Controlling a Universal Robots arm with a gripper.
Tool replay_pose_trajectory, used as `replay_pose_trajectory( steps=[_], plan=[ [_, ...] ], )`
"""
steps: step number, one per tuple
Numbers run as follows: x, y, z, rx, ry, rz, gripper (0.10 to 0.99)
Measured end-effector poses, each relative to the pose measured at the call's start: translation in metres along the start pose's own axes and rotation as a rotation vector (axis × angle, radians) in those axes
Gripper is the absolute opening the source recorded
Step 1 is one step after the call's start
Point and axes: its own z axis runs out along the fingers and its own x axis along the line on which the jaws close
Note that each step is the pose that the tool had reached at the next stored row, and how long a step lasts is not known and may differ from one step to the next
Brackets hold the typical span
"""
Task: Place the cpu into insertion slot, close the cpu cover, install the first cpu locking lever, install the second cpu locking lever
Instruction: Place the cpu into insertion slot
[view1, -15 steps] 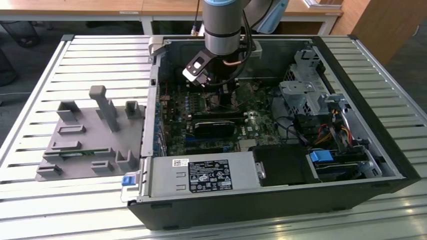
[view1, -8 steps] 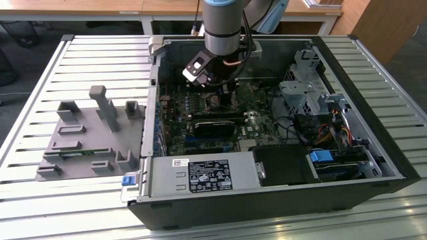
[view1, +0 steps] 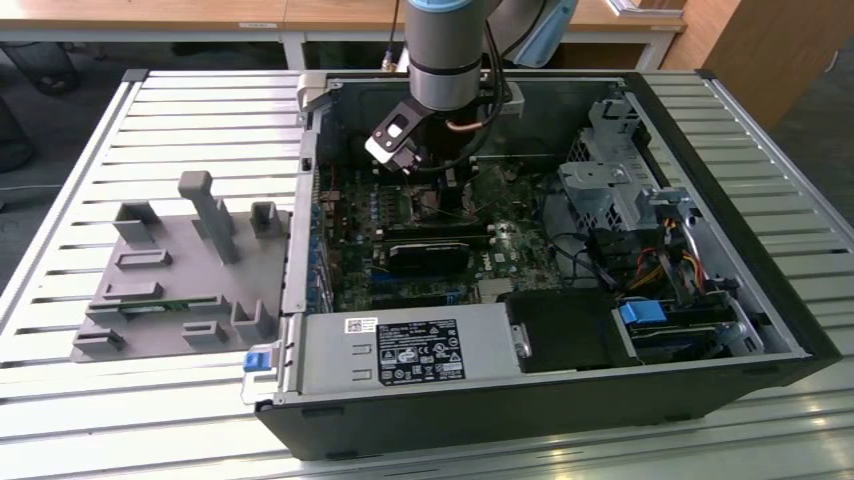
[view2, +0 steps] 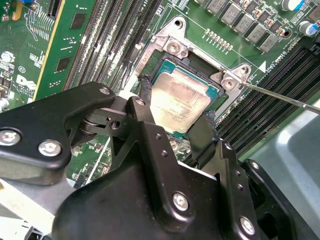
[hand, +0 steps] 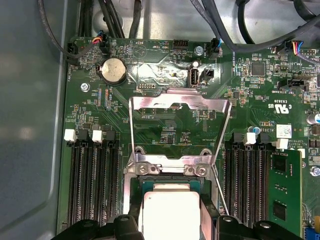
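The cpu (view2: 182, 95) (hand: 170, 207), a square chip with a dull silver-beige top, lies level in the insertion slot (view2: 165, 62) (hand: 150, 181) on the green board. My gripper (view2: 177, 104) (hand: 171, 224) (view1: 434, 195) reaches down into the computer case, and its black fingers (view2: 146, 97) stand open at two opposite edges of the chip. The cpu cover (hand: 180, 102), a thin silver frame, stands swung open behind the socket on its hinge. A thin wire locking lever (view2: 280, 95) (hand: 220, 192) sticks out unlatched beside the socket.
Black memory slots (hand: 92, 185) flank the socket, with a green memory stick (hand: 285, 192) on one side. The grey power supply (view1: 407, 350) fills the case front. Drive cage and cables (view1: 627, 200) sit at the exterior view's right. A grey fixture tray (view1: 174, 270) lies outside.
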Motion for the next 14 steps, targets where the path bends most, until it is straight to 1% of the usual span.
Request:
replay_pose_trajectory(
  steps=[6, 7, 12, 14],
  plan=[
    [0.0000, 0.0000, 0.0003, 0.000, 0.0002, 0.000, 0.549],
    [0.0000, 0.0000, 0.0003, 0.000, 0.0001, 0.000, 0.612],
    [0.0000, 0.0000, 0.0003, 0.000, 0.0000, 0.000, 0.612],
    [0.0000, 0.0001, -0.0011, 0.000, 0.0001, 0.000, 0.612]
  ],
)
